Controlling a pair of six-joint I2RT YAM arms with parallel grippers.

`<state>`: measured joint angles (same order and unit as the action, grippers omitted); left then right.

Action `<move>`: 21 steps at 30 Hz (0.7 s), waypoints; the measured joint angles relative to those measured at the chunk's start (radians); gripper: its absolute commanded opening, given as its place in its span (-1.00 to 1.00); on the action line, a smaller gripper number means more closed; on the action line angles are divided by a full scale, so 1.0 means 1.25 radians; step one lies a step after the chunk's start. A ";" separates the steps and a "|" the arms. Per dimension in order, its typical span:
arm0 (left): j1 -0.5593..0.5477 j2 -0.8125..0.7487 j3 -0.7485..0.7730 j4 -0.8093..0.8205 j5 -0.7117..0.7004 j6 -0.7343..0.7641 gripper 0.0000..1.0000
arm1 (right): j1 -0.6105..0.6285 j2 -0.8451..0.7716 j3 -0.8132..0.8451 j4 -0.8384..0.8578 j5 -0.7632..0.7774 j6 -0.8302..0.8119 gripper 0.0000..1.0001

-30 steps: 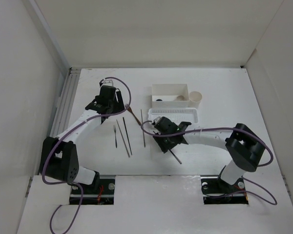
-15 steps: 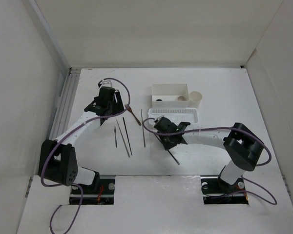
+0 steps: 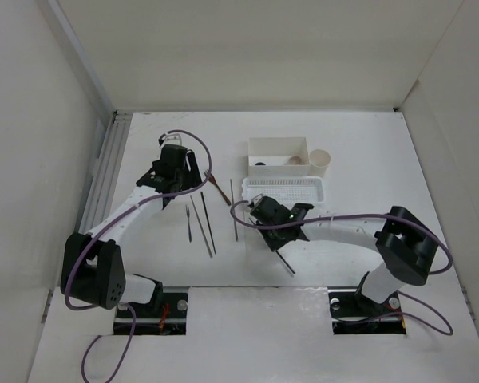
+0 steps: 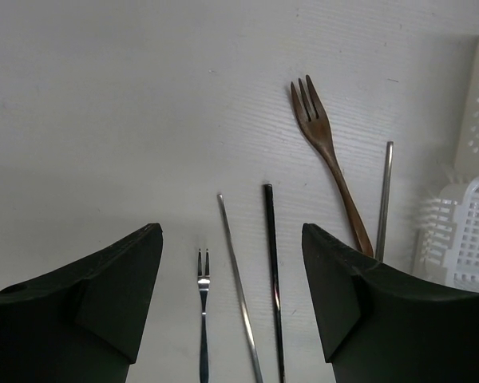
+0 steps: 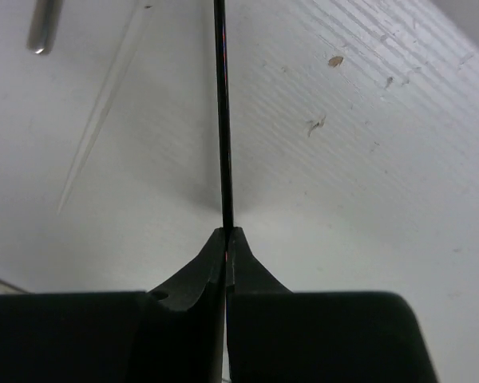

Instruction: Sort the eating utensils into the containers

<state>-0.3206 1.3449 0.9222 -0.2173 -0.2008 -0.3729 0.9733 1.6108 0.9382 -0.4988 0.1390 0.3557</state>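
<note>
brown fork (image 4: 329, 159), glossy black chopstick (image 5: 222, 120), silvery chopstick (image 4: 239, 287), white basket (image 3: 303, 185) dotted with holes, plain white box (image 3: 278, 141), cream cup (image 3: 320, 159), faintly ribbed white table (image 4: 104, 96).

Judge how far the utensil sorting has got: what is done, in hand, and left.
Done: the white box holds a dark item and a cream one. In hand: the right gripper is shut on a dark chopstick. Still to do: a brown fork, a small fork and three more chopsticks lie on the table below the open left gripper.

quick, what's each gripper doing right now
left gripper: open, holding nothing
right gripper: closed on a thin dark chopstick
</note>
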 measured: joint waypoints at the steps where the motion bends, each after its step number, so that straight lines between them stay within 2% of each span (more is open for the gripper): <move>1: 0.000 0.000 -0.002 0.003 -0.002 0.000 0.35 | 0.005 -0.013 0.004 -0.016 -0.001 -0.016 -1.00; 3: 0.000 0.000 -0.008 0.007 -0.005 0.000 0.35 | 0.014 -0.037 0.038 -0.065 0.001 -0.054 -1.00; 7: 0.000 -0.001 -0.012 0.009 -0.008 0.000 0.35 | 0.013 -0.045 0.192 -0.114 0.027 -0.179 -1.00; 10: 0.000 -0.003 -0.015 0.009 -0.007 0.001 0.35 | 0.007 -0.061 0.261 -0.096 0.067 -0.340 -1.00; 13: 0.000 -0.008 -0.018 0.010 -0.006 0.001 0.35 | -0.027 -0.073 0.261 -0.089 0.097 -0.509 -1.00; 21: 0.000 -0.016 -0.024 0.019 0.002 0.006 0.35 | -0.223 -0.062 0.212 -0.005 0.142 -0.848 -1.00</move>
<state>-0.3206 1.3251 0.8921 -0.1940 -0.1982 -0.3656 0.6945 1.5330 1.2037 -0.5053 0.3161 -0.7040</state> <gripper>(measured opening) 0.676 0.017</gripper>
